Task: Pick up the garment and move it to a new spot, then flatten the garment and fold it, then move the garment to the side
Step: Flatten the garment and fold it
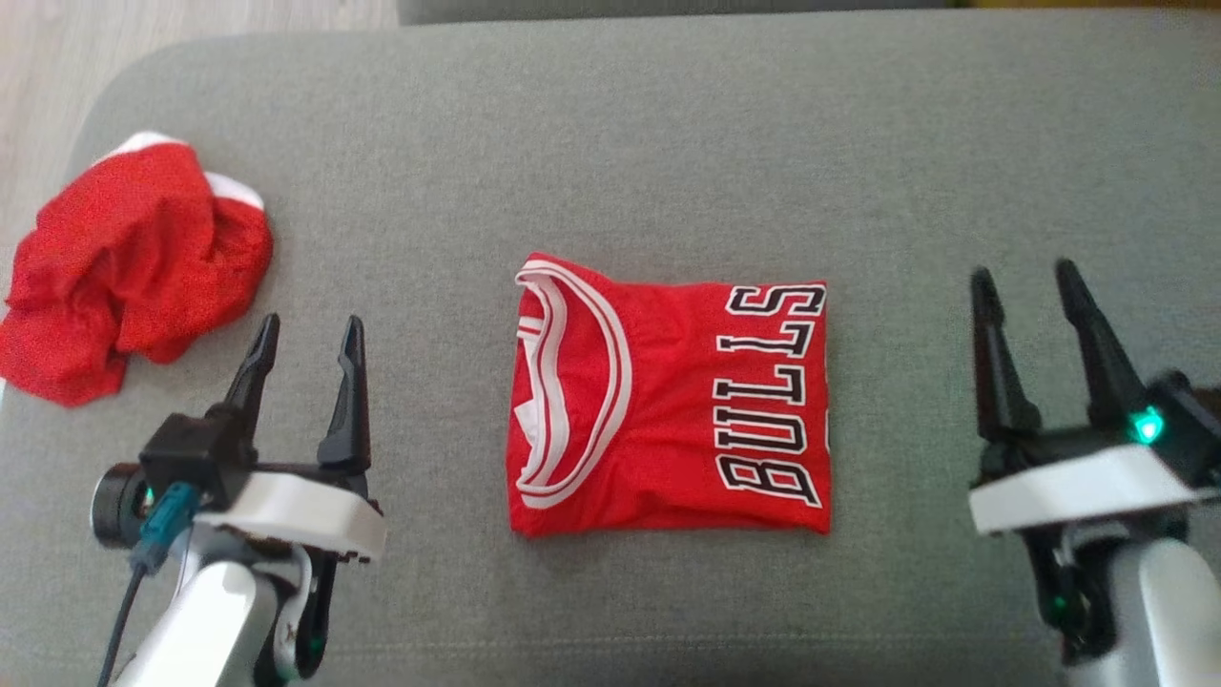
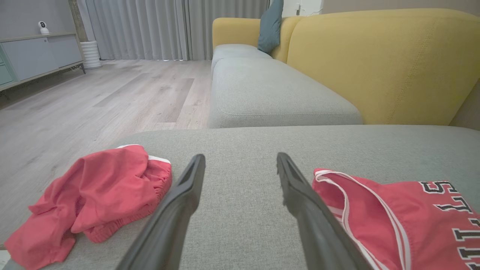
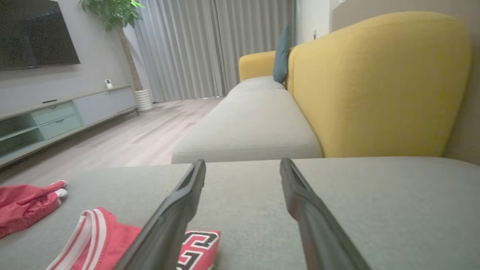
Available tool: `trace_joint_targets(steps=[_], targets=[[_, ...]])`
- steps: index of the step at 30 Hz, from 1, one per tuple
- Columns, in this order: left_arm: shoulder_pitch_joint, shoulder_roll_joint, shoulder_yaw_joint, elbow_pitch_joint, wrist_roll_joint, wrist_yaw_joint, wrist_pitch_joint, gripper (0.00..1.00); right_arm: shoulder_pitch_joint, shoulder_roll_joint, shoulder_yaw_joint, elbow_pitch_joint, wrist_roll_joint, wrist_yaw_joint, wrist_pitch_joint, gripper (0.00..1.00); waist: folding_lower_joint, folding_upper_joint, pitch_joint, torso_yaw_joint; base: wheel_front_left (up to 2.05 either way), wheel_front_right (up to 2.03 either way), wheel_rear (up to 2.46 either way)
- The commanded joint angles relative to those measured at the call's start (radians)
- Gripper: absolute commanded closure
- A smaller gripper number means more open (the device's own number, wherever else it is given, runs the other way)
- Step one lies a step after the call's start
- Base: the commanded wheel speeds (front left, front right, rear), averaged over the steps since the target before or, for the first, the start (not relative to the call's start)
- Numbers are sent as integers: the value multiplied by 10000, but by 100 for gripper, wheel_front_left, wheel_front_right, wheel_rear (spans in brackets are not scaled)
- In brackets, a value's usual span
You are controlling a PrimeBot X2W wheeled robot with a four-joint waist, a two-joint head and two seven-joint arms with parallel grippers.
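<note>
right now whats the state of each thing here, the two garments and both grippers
red jersey: folded into a flat rectangle, lying on the grey cushion, not held
crumpled red garment: bunched in a heap near the cushion's left edge, unfolded
left gripper: open, empty, apart from the jersey
right gripper: open, empty, apart from the jersey
</note>
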Motion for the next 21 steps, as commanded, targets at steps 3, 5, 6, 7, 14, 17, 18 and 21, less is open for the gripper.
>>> trace_joint_targets(steps=[3,5,6,7,14,17,18,21], targets=[[-95,366,452,-352,26,131,-91,0,427,19,-128,-737,-126,-7,210,0,0,0,-320,-138,0,0,0],[3,404,453,-379,4,156,-58,0,707,28,-217,-905,-123,-7,298,0,0,0,-420,-171,0,0,0],[50,428,451,-381,-1,170,-40,0,835,32,-226,-972,-131,-7,339,0,0,0,-491,-186,0,0,0],[97,455,442,-384,2,184,-19,0,956,35,-223,-1029,-139,-7,387,0,0,0,-557,-197,0,0,0],[603,572,352,-439,-14,297,57,0,1546,73,-157,-1172,-26,-7,632,0,0,0,-1109,-261,0,0,0],[843,641,310,-466,-24,345,114,0,1750,106,-160,-1176,55,-7,674,0,0,0,-1328,-258,0,0,0],[843,641,310,-466,-24,345,114,0,1750,106,-160,-1176,55,-7,674,0,0,0,-1328,-258,0,0,0],[1003,692,261,-505,-26,383,178,0,1911,129,-176,-1165,73,-7,680,0,0,0,-1512,-251,0,0,0]])
